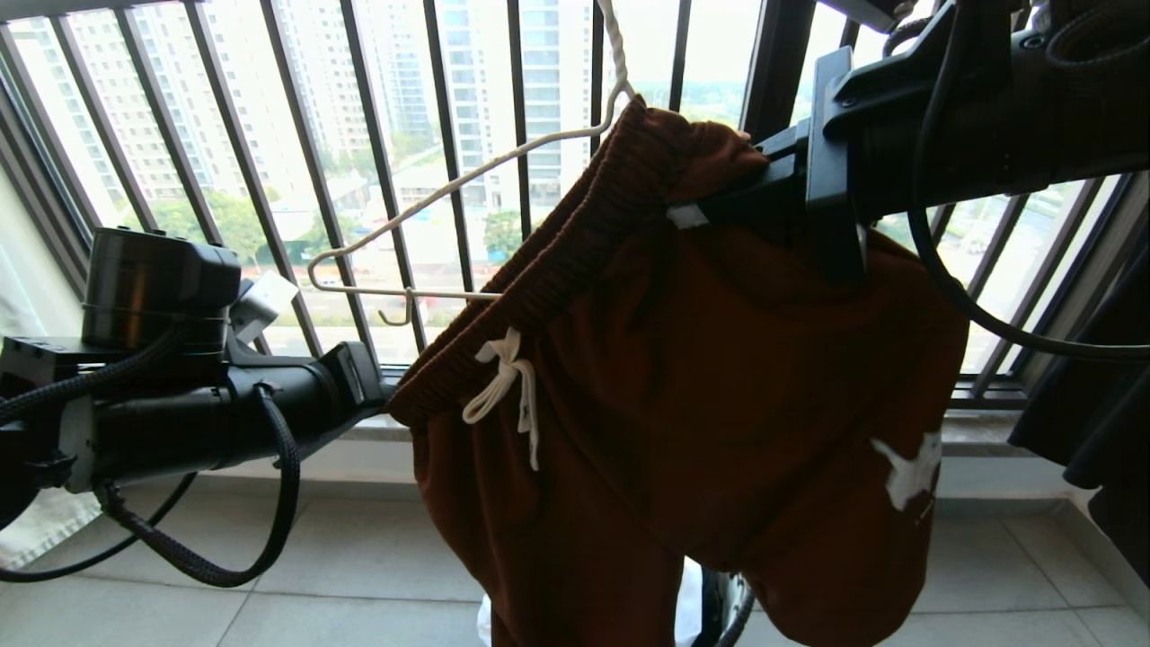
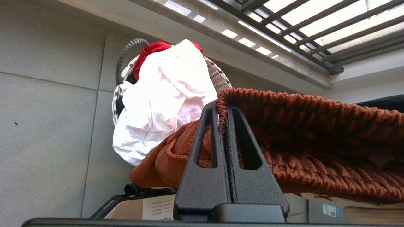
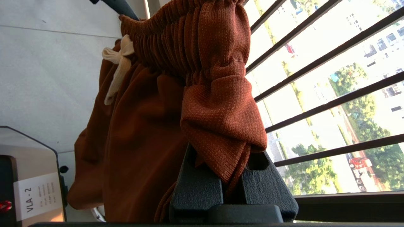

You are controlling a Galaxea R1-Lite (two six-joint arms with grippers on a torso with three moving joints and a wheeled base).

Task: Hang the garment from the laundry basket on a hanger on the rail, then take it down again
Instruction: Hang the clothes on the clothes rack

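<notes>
The garment [image 1: 719, 395], rust-brown shorts with a white drawstring, hangs stretched between my two grippers in front of the window. My right gripper [image 1: 710, 202] is shut on the bunched high end of the waistband [image 3: 221, 104]. Lower on the left, my left gripper [image 2: 221, 105] is shut on the ribbed waistband edge [image 1: 400, 409]. The cream wire hanger [image 1: 431, 202] hangs tilted, its right arm tucked inside the waistband and its left end free. Its hook neck runs up out of view. The rail is out of view. The laundry basket [image 2: 217, 75] stands on the floor below.
A black railing of vertical bars [image 1: 377, 180] closes the window behind the hanger. A black garment [image 1: 1096, 431] hangs at the right and pale cloth [image 1: 45, 530] at the far left. White cloth [image 2: 164, 101] and red cloth [image 2: 151, 49] fill the basket.
</notes>
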